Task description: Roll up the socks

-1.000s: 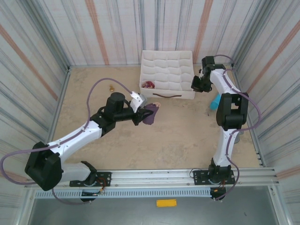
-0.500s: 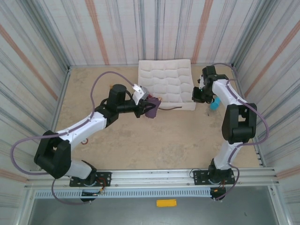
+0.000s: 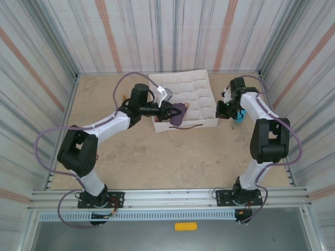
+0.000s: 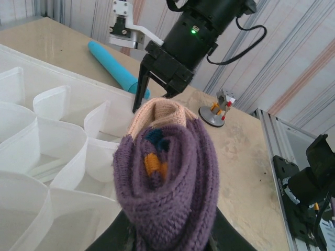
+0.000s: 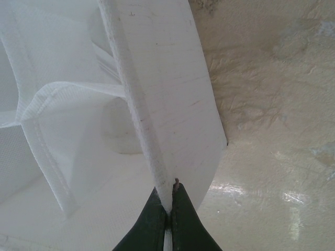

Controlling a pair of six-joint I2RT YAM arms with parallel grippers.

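A white fabric box (image 3: 194,90), split into soft cells (image 4: 49,144), sits askew on the bench (image 3: 172,157) near the back wall, with a dark handle (image 3: 184,125) curving along its front side. The right gripper (image 5: 170,206) is closed tight on the top edge of the box's right wall, the fabric pinched between its two dark fingers. Just beyond that wall a turquoise stick (image 4: 112,65) lies on the bench, close beside the right arm's wrist. Past it, in the left wrist view, a small figure (image 4: 217,109) stands on a round base. The left gripper (image 3: 170,111) reaches in from the left over the box's front-left part, closed round the socks (image 4: 167,193). They are wound into one fat roll, purple on the outside, with beige and a bit of orange showing at the core. The roll hangs above the open cells, clear of their walls, and faces the right gripper across the box. A front-left cell beneath the gripper holds something reddish, though the roll and the arm cover much of that corner from above.
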